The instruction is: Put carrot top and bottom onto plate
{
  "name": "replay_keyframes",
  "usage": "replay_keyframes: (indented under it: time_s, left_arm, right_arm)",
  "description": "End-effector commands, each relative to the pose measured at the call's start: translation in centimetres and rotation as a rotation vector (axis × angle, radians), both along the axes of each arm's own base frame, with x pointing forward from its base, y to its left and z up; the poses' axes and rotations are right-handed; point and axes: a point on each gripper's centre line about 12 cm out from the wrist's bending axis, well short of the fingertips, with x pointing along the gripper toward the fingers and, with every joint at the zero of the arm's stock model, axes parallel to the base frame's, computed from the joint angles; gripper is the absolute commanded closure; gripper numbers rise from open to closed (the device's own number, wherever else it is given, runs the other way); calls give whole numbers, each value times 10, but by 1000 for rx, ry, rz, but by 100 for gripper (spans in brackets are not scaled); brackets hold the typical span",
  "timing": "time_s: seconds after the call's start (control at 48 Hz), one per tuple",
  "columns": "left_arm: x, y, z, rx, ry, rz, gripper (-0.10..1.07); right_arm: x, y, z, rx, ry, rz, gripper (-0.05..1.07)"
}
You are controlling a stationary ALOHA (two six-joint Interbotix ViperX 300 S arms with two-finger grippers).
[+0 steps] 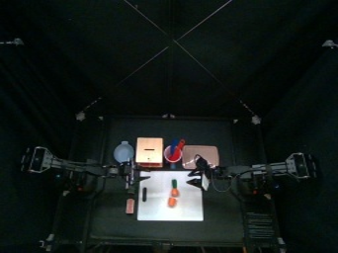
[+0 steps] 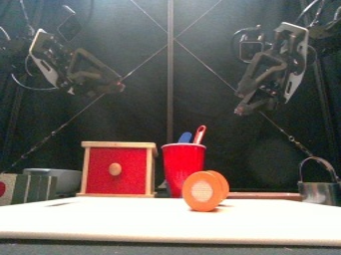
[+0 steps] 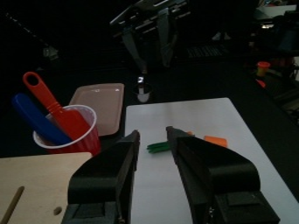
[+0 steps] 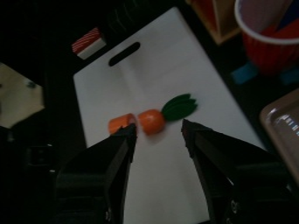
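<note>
Top view: we logged the carrot pieces [image 1: 173, 195] on the white cutting board [image 1: 192, 208], lower centre; plate [image 1: 201, 154] above, right of centre.

Front view: orange chunk [image 2: 205, 189] at centre; both arms hung high.

Left wrist: left gripper [image 3: 156, 157] empty, jaws parted.

Right wrist: right gripper [image 4: 160, 149] wide, empty, over carrot.

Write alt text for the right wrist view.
Two orange carrot pieces and a green leafy top lie together on a white cutting board, just ahead of the right end effector, whose jaws stand open. A red cup sits past the board's edge.
</note>
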Motion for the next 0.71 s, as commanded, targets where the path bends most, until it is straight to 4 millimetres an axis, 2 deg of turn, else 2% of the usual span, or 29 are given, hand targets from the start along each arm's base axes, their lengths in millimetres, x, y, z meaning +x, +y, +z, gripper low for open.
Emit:
replay_keyframes:
  time_s: [0.0,0.125,0.292,0.396,0.521,0.688]
  left_arm:
    - [3,1,6,6,-21,1,25]
    - [3,-1,6,23,-23,-17,25]
    - [2,-2,3,37,-13,-29,25]
    - [2,-4,4,43,-18,-39,25]
    - [2,-5,4,47,-17,-46,25]
    - [1,-6,5,48,-20,-49,25]
  right_arm:
    - [11,3,11,94,-5,-31,20]
    - [26,6,8,228,22,-86,20]
    - [31,-3,-12,373,128,-161,20]
    - [32,-8,-29,403,199,-177,20]
    - [35,-9,-38,402,243,-168,17]
    - [38,-7,-41,435,286,-152,6]
